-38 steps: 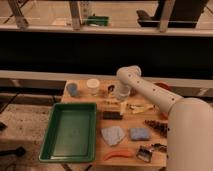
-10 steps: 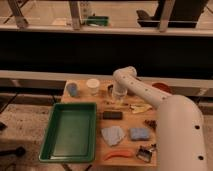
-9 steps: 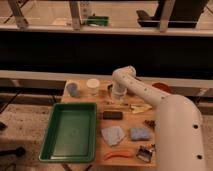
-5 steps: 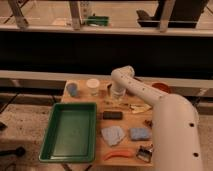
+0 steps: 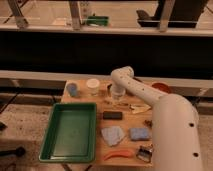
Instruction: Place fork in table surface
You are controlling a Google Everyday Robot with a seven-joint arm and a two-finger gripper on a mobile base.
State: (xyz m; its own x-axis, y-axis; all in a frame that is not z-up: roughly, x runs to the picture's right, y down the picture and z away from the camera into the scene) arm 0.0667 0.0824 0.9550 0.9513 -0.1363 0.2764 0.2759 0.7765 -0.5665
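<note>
The gripper [image 5: 117,96] hangs at the back of the table [image 5: 128,124], between the white cup [image 5: 93,85] and the cream piece [image 5: 140,107]; whether it is closed or apart I cannot tell. The fork [image 5: 114,103] shows as a thin dark sliver just under it, low over or on the wood. To do this well, the fingers should close firmly on the fork first, then the lift goes straight up. Open room is slim: the black block [image 5: 112,115] sits near in front, the tray [image 5: 49,136] is to the left, and the far edge is close behind
</note>
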